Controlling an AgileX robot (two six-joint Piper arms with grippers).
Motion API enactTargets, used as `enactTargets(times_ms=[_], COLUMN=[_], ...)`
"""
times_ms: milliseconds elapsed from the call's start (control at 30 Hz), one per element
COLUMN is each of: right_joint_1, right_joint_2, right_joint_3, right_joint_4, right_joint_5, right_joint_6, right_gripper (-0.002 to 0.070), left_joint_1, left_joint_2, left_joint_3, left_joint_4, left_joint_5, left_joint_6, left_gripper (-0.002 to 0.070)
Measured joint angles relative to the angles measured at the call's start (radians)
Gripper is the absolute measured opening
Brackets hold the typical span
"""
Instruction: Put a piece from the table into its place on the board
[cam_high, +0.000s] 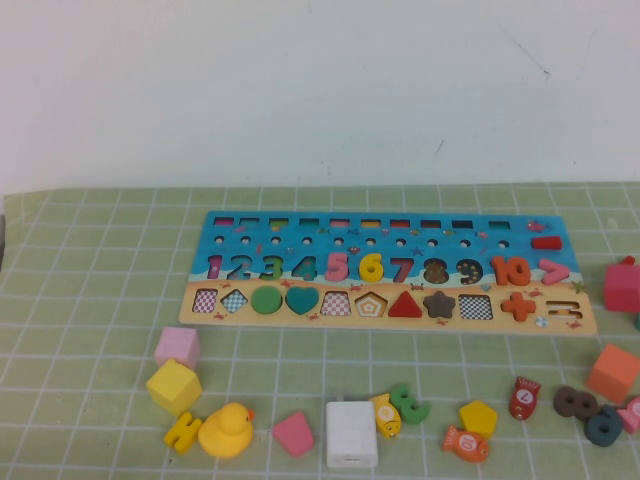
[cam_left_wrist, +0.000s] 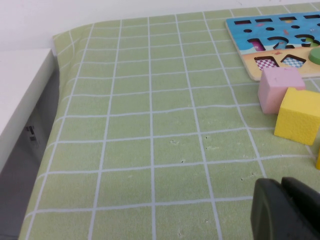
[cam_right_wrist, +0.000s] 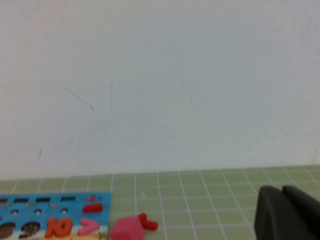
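Note:
The blue number-and-shape board (cam_high: 500, 245) lies across the middle of the table. Its trapezoid slot (cam_high: 335, 304) and pentagon slot (cam_high: 370, 305) show no piece. Loose pieces lie in front of it: a pink trapezoid (cam_high: 293, 434), a green 3 (cam_high: 408, 403), a yellow pentagon (cam_high: 478, 417), a brown 8 (cam_high: 576, 402) and fish pieces. Neither gripper shows in the high view. My left gripper (cam_left_wrist: 281, 182) is shut and empty, well above the table's front left. My right gripper (cam_right_wrist: 282, 189) is shut and empty, off the board's right end.
A pink cube (cam_high: 177, 347) and a yellow cube (cam_high: 174, 387) stand front left, near a yellow duck (cam_high: 226, 430). A white box (cam_high: 351, 433) sits at the front. An orange cube (cam_high: 613, 372) and a magenta cube (cam_high: 622, 286) are at the right. The table's left edge (cam_left_wrist: 52, 60) drops off.

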Motion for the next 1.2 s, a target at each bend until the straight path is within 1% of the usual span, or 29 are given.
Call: enactTargets(times_ms=[167, 233, 367, 500, 533, 733, 933, 1200], right_joint_1=[0.000, 0.000, 0.000, -0.019, -0.026, -0.033, -0.033, -0.033], right_joint_2=[-0.039, -0.074, -0.146, -0.155, -0.155, -0.156, -0.156, -0.156], right_joint_3=[0.137, 0.203, 0.357, 0.496, 0.509, 0.516, 0.531, 0.534], right_joint_4=[0.001, 0.030, 0.179, 0.307, 0.324, 0.380, 0.449, 0.459], right_joint_5=[-0.013, -0.013, -0.013, 0.016, 0.034, 0.007, -0.071, -0.088], right_joint_6=[0.000, 0.000, -0.003, -0.003, -0.003, -0.007, -0.008, -0.008], right_gripper=[-0.0001, -0.0001, -0.0002, -0.0002, -0.0002, -0.0002, -0.0002, -0.0002], left_joint_1=[0.000, 0.000, 0.000, 0.000, 0.000, 0.000, 0.000, 0.000], left_joint_2=[0.000, 0.000, 0.000, 0.000, 0.000, 0.000, 0.000, 0.000], left_joint_3=[0.000, 0.000, 0.000, 0.000, 0.000, 0.000, 0.000, 0.000], left_joint_4=[0.002, 0.002, 0.002, 0.002, 0.002, 0.003, 0.003, 0.003], left_joint_5=[0.000, 0.000, 0.000, 0.000, 0.000, 0.000, 0.000, 0.000], left_joint_6=[0.000, 0.000, 0.000, 0.000, 0.000, 0.000, 0.000, 0.000], left_gripper=[-0.0002, -0.0002, -0.0002, -0.0002, -0.0002, -0.0002, -0.0002, -0.0002])
